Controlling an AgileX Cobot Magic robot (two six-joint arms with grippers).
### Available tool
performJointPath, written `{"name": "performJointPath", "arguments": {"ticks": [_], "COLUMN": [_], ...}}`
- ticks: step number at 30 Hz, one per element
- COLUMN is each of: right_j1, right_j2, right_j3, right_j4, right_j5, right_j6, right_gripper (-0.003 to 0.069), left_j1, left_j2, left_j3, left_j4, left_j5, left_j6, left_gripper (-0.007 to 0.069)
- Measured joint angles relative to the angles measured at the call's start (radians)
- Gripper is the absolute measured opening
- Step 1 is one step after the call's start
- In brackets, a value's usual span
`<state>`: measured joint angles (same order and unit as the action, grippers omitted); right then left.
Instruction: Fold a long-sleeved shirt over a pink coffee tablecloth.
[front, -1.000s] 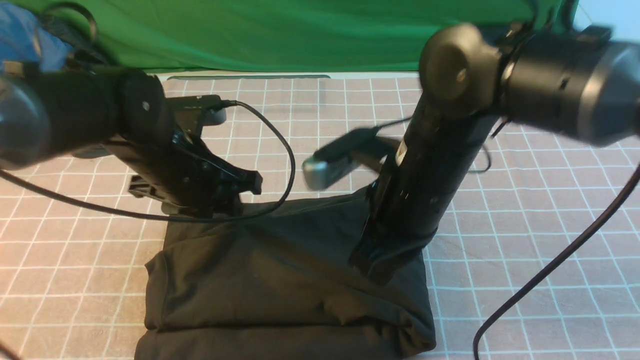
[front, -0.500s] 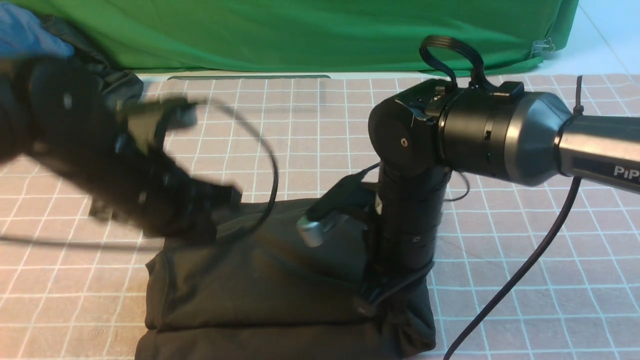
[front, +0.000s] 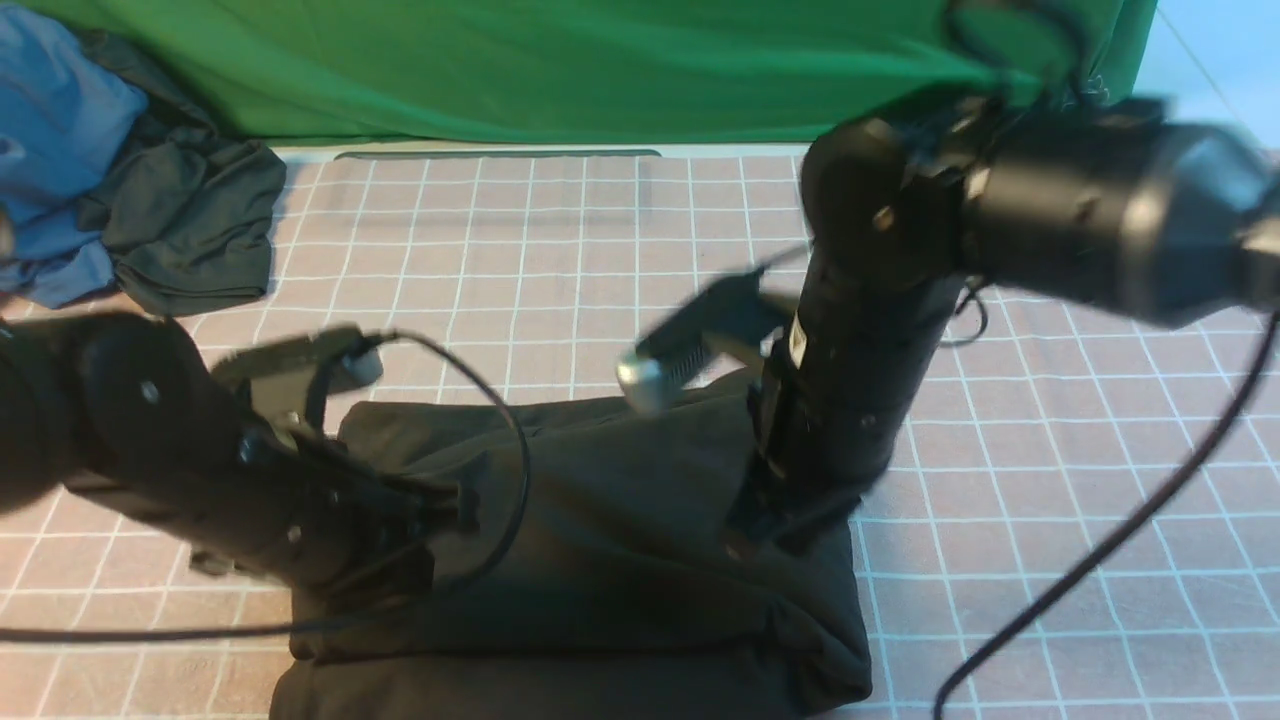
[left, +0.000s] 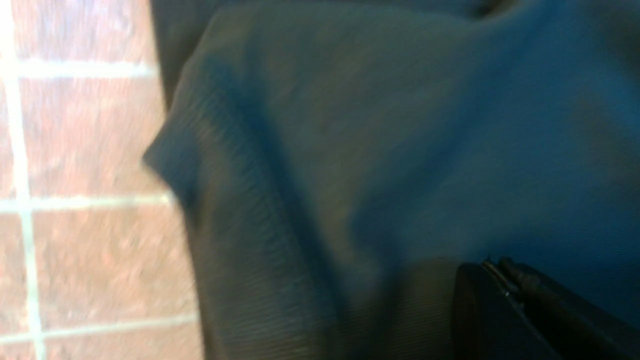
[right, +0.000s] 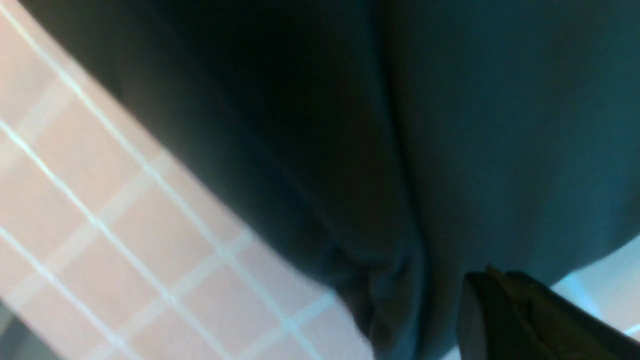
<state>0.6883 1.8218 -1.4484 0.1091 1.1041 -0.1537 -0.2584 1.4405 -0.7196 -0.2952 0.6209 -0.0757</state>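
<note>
Since half a second ago the left gripper (front: 440, 505) is lower and nearer the robot, now at the left edge of the long-sleeved shirt (front: 600, 560), while the right arm (front: 860, 380) is raised and blurred, its elbow higher than before. The shirt is lying folded into a black rectangular bundle on the pink coffee tablecloth (front: 560, 260), directly under both grippers. The left gripper is sitting with its jaws pressed together; in the left wrist view the dark fabric (left: 350, 150) is bunching just ahead of the fingertips (left: 495, 285), but whether cloth is pinched cannot be told. The right gripper (front: 775, 525) is pressed together too, its tip at the shirt's right side; a grip on cloth cannot be confirmed. Far left of the left gripper, a grey-green garment (front: 190, 225) is lying bunched with a blue one (front: 50, 150). Beyond both grippers, a green cloth (front: 560, 70) is hanging.
</note>
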Motion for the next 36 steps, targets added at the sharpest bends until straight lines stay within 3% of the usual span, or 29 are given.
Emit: {"name": "performJointPath", "arguments": {"ticks": [9, 16, 22, 29, 33, 36], "right_j1": [-0.004, -0.004, -0.005, -0.005, -0.005, -0.005], "right_j2": [0.111, 0.123, -0.146, -0.547, -0.747, -0.924], "right_j3": [0.001, 0.001, 0.008, 0.035, 0.182, 0.399], "right_j4": [0.004, -0.027, -0.070, -0.136, -0.144, -0.193], "right_j5": [0.023, 0.095, 0.070, -0.189, -0.381, -0.608], "right_j6": [0.019, 0.033, 0.089, 0.140, 0.171, 0.191], "right_gripper": [0.0055, 0.0057, 0.0057, 0.0057, 0.0055, 0.0052], "left_j1": [0.000, 0.001, 0.002, 0.002, 0.002, 0.002], "left_j2": [0.070, -0.003, -0.267, -0.642, -0.826, -0.944], "left_j3": [0.018, 0.013, -0.054, -0.064, -0.064, -0.064], "left_j4": [0.152, 0.184, 0.207, 0.210, 0.188, 0.104], "left_j5": [0.071, 0.086, 0.165, 0.137, 0.135, 0.164], "left_j6": [-0.175, -0.186, -0.188, -0.192, -0.198, -0.199], "left_gripper": [0.0014, 0.0014, 0.0014, 0.0014, 0.0014, 0.0014]}}
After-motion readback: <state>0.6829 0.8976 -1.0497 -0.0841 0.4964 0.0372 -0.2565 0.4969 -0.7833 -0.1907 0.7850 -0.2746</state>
